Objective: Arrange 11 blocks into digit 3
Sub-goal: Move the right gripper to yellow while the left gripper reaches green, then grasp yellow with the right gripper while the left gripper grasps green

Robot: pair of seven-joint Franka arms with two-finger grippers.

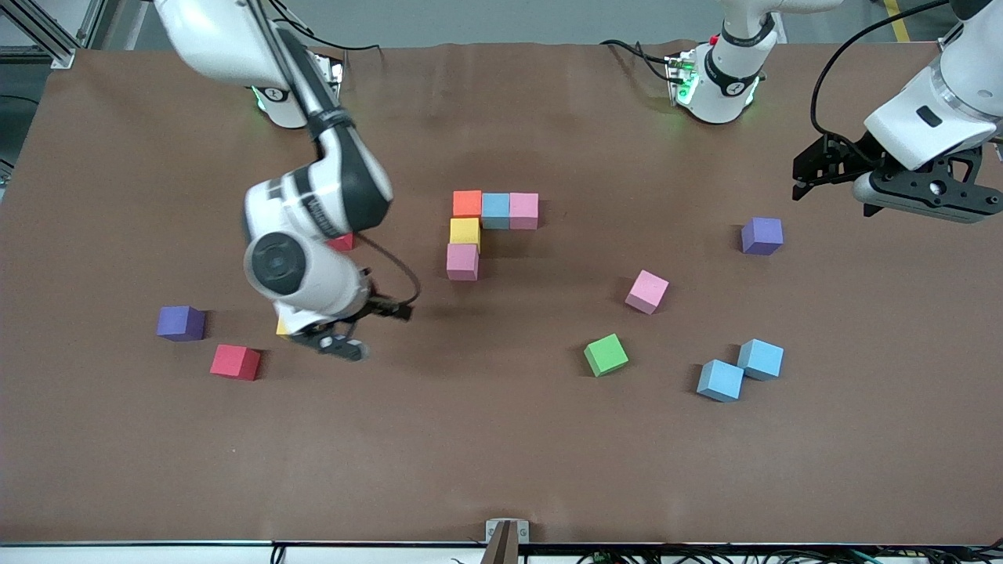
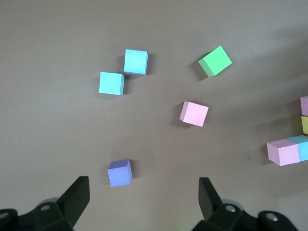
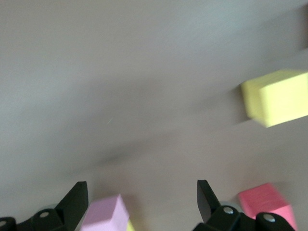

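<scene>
Gaping wide, right end effector (image 1: 345, 338) over a yellow block (image 1: 281, 327); left end effector (image 1: 815, 168) also wide open, waiting.

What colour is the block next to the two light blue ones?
Green, clearest in the front view.

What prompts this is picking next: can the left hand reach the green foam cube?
Probably yes: the open left hand hangs high at the left arm's end, the green foam cube stands alone, and the right hand is low at the right arm's end.
</scene>
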